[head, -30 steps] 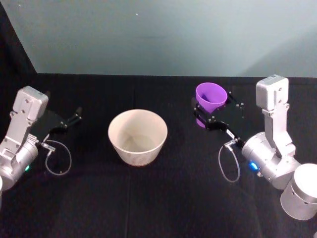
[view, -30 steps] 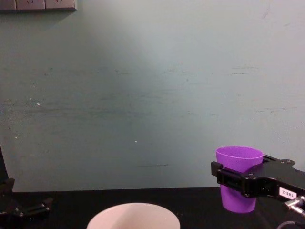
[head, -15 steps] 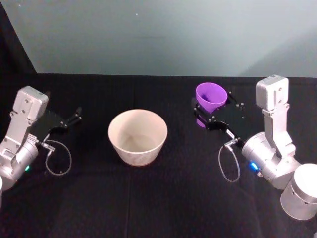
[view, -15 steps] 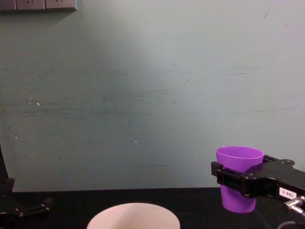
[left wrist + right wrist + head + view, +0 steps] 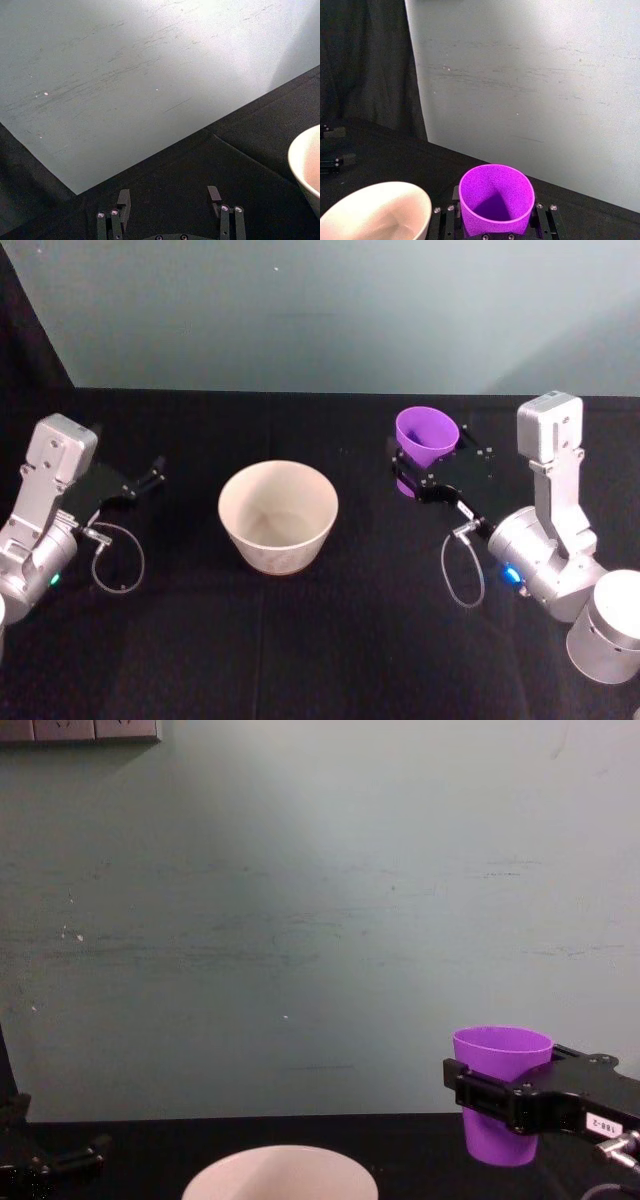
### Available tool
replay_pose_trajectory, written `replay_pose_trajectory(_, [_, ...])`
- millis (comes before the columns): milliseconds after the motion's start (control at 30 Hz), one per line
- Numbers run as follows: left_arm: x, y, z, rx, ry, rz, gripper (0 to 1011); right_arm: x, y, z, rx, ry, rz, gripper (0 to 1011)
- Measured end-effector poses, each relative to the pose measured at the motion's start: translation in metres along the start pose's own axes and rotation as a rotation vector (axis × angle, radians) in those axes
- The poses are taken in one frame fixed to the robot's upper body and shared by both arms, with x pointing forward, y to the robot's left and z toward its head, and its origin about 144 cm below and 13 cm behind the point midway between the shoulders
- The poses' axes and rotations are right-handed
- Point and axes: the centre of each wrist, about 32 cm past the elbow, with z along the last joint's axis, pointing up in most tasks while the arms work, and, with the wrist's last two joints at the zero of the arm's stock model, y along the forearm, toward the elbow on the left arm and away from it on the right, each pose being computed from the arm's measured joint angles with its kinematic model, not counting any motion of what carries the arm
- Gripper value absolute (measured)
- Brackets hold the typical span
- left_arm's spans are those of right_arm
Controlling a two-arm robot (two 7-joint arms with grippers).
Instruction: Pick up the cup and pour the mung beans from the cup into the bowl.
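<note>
Looking first at the cup (image 5: 427, 433), I am seeing it held upright above the far right of the black table (image 5: 330, 640), well apart from the bowl (image 5: 276, 548). I am not making out any mung beans inside it: the right wrist view is showing me purple walls and a dark floor in the cup (image 5: 495, 197), so I cannot tell what it is carrying.

The right gripper (image 5: 428, 448) is clasping the cup around its middle, 1 finger on each side, closed onto the wall. From the chest view the cup (image 5: 500, 1048) is sitting level in the right gripper (image 5: 497, 1103). Its base is hanging clear of the table.

The bowl is sitting near the middle of the table, and its inside is looking bare and pale.

The left gripper (image 5: 150, 478) is idling at the left side, and in its own wrist view the left gripper (image 5: 169, 196) is showing its fingers spread wide with nothing between them.

I am judging that the grasp is done. The carry across to the bowl, the tilt over its rim and the pour itself are all waiting.
</note>
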Motion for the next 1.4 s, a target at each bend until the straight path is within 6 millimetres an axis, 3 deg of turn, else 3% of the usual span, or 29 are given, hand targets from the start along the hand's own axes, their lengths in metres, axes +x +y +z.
replay_pose_trajectory(1400, [0.0, 0.0, 0.0, 0.0, 0.0, 0.0, 1000, 0.0, 0.0, 0.0, 0.0, 0.0, 0.0, 731])
